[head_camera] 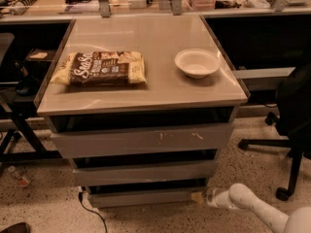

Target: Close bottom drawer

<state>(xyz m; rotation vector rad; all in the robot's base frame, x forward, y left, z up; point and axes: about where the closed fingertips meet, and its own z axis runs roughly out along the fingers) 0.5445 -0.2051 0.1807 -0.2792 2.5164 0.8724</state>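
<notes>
The bottom drawer (146,196) is the lowest and narrowest of three grey drawers under the table, with a low plain front near the floor. It stands out only a little from the cabinet. My gripper (198,196) reaches in from the lower right on a white arm, and its pale tip is at the right end of the bottom drawer's front. The medium drawer (146,173) and the wide scratched drawer (143,141) sit above it.
On the table top (146,89) lie a snack bag (99,68) and a white bowl (197,62). A black office chair (291,115) stands at the right. A black stand (19,125) is at the left. A cable (92,212) trails on the floor.
</notes>
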